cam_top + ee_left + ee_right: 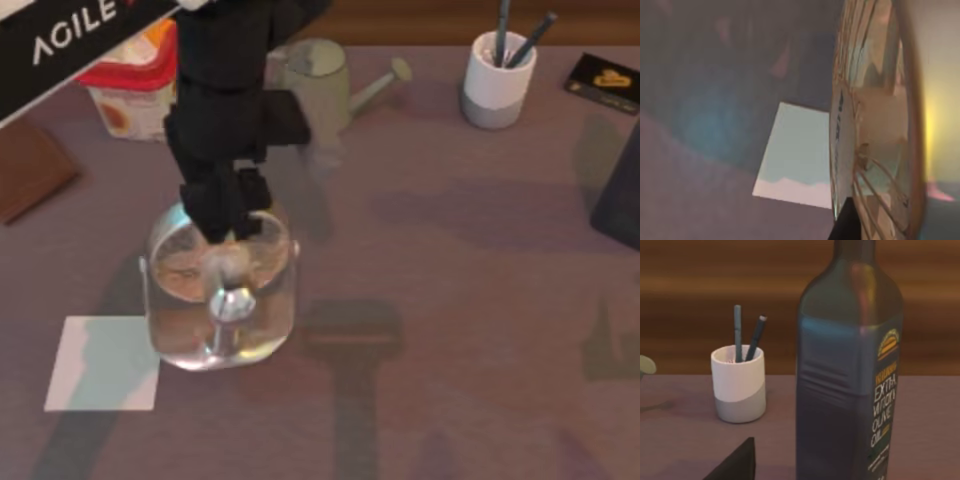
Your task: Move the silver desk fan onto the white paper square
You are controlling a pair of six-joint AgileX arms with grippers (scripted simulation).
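Gripping the silver desk fan [222, 290] at its ring housing, the left gripper [228, 222] is coming down from above w/ fingers pinched on the rim. Fan is sitting left of table centre, its base just touching or overlapping the right edge of the white paper square [103, 363]; can't tell if it's lifted off the table. Left wrist view is showing the fan's ring [875, 120] up close w/ the paper square [797, 155] beside it.

Containers: white-and-grey cup [498, 80] at the back right is holding two dark pens [515, 40]; olive-green watering can [325, 85] is standing behind the fan; a red-lidded white tub [130, 85] is sitting back left, contents hidden.

Right wrist view is showing a dark olive oil bottle [850, 370] near the same cup [739, 385]. Right gripper is partly in view.
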